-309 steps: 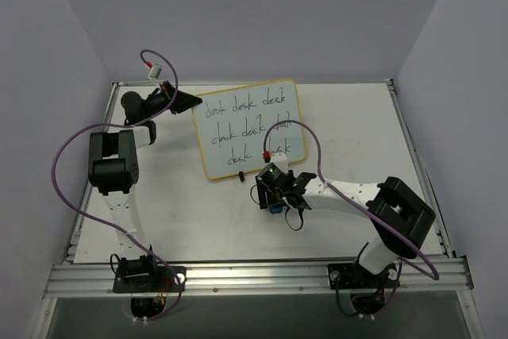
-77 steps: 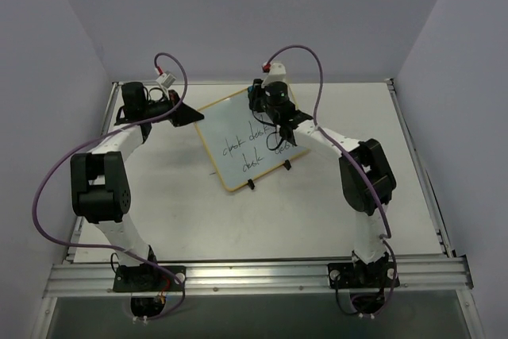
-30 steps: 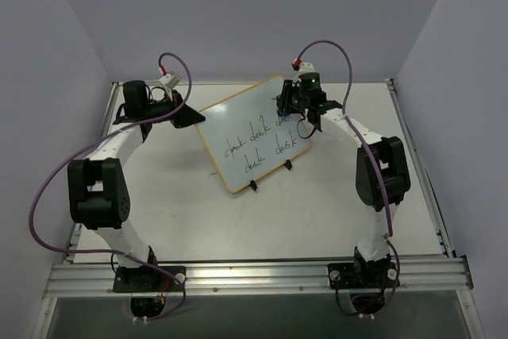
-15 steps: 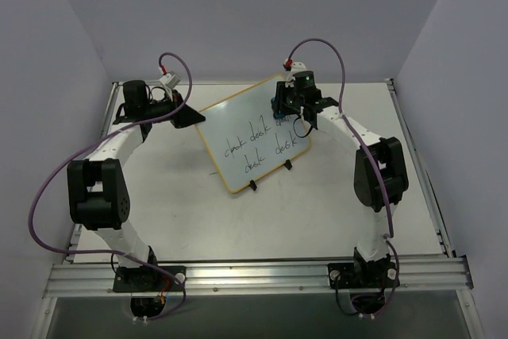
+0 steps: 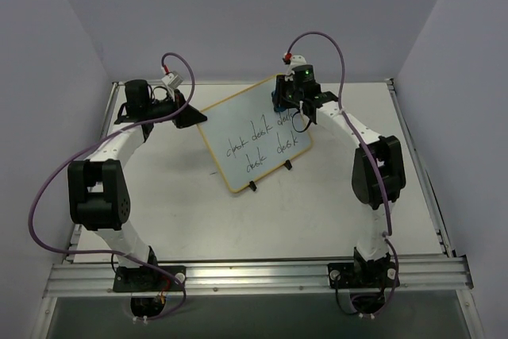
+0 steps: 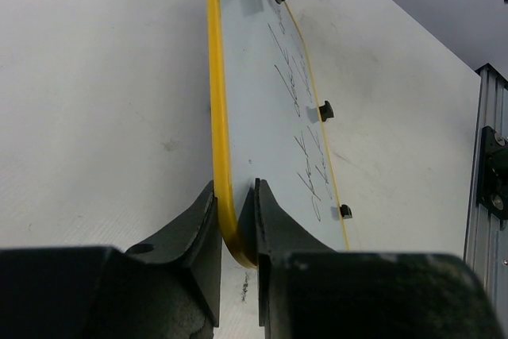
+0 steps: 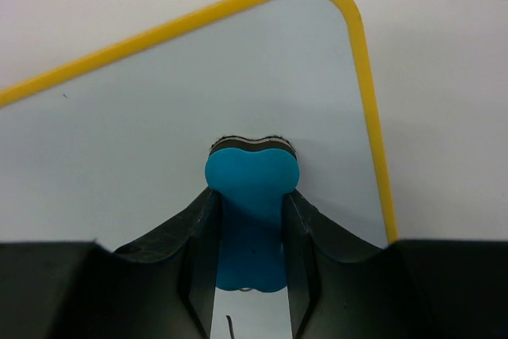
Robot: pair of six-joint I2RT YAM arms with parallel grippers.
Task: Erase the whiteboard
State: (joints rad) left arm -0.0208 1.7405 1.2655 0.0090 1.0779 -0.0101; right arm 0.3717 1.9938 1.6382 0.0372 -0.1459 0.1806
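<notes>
A yellow-framed whiteboard [image 5: 254, 136], black handwriting across its middle and near rows, sits askew on the far half of the white table [image 5: 175, 196], its left corner pinched by the narrowed left gripper [image 6: 236, 212], while the right gripper [image 7: 250, 212] clamps a blue eraser [image 7: 251, 180] against its blank far right corner.

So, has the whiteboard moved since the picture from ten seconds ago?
Yes. In the top view the whiteboard has turned slightly counter-clockwise: its long edges now slant more steeply against the table's far edge.
</notes>
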